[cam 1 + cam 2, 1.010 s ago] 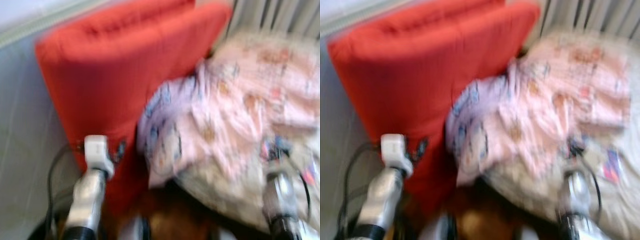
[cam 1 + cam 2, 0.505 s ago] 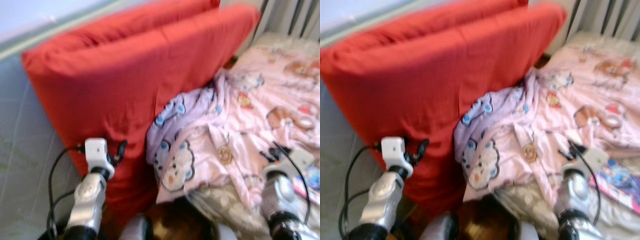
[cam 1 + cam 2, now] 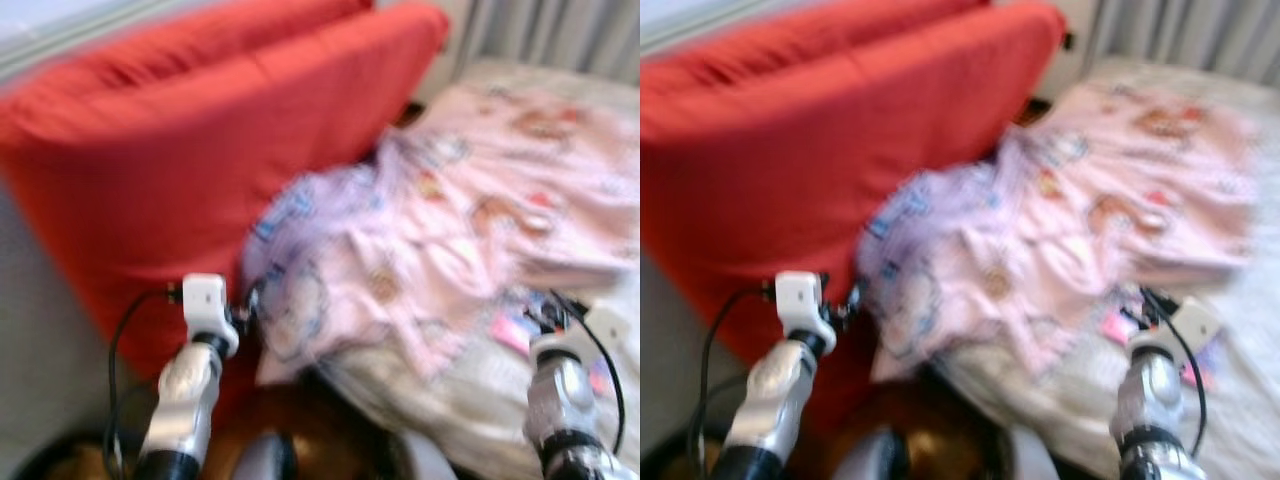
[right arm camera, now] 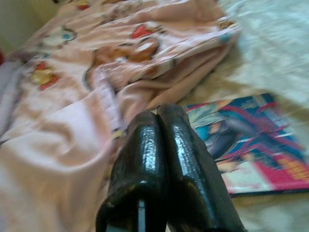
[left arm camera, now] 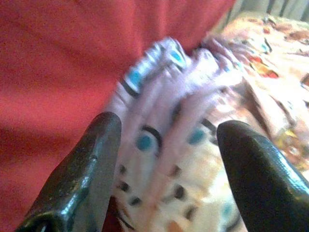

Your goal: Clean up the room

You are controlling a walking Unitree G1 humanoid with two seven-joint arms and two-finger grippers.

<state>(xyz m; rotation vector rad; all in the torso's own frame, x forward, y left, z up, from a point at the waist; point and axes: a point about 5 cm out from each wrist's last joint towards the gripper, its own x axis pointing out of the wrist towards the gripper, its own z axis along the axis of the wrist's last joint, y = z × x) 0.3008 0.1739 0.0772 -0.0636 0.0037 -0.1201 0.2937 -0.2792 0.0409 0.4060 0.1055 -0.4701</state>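
A crumpled pink blanket [image 3: 450, 220] with cartoon prints lies on the bed [image 3: 600, 100], its lilac edge [image 5: 164, 96] hanging toward a big red cushion [image 3: 180, 140]. My left gripper [image 5: 169, 159] is open, its two black fingers [image 5: 82, 179] spread in front of the lilac edge with nothing between them. My right gripper [image 4: 161, 159] is shut and empty, held low over the bed beside a colourful book [image 4: 251, 145] that lies flat on the bed. Both silver arms, the left arm [image 3: 190, 390] and the right arm [image 3: 555, 400], rise from the bottom of the head views.
The red cushion stands upright against the bed's left side, with pale floor [image 3: 30, 330] to its left. Grey curtains [image 3: 560, 30] hang behind the bed. A cream bedspread [image 3: 470, 400] shows under the blanket near my right arm.
The whole picture has shifted and blurred, so the camera has turned. Both arms keep about the same place in the views.
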